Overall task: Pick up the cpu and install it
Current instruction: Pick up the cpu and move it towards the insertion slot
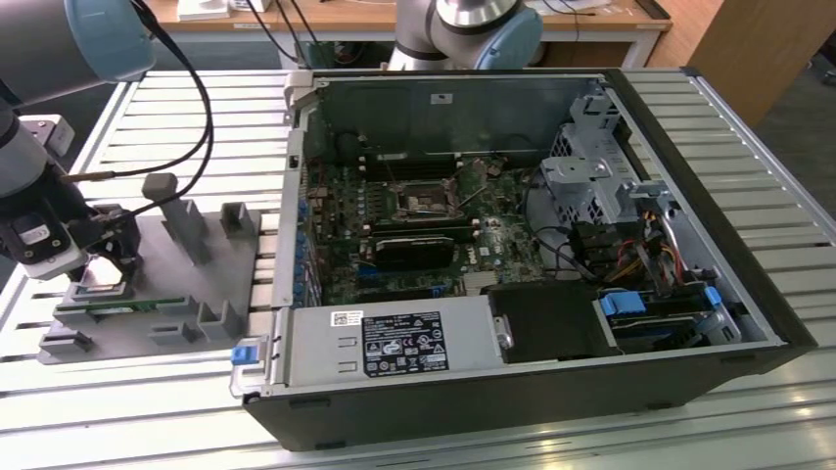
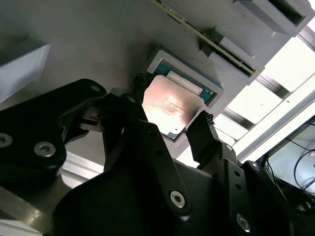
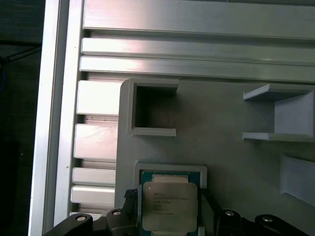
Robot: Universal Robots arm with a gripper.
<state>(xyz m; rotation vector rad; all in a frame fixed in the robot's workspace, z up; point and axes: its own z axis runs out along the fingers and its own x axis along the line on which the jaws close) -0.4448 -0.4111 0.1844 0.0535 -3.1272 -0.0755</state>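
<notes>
Fingers (image 3: 130,195) of the gripper (image 3: 169,195) flank the cpu (image 3: 170,209) in its pocket by the grey tray's (image 3: 226,123) edge; contact we cannot tell. We judge a level, even squeeze best.

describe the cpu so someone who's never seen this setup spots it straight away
On the exterior view's left, beside the open computer case, lies a grey tray. In its square recess, straddled by the claw, sits the cpu: a small flat silver square, unlike the long green memory stick beside it.
</notes>
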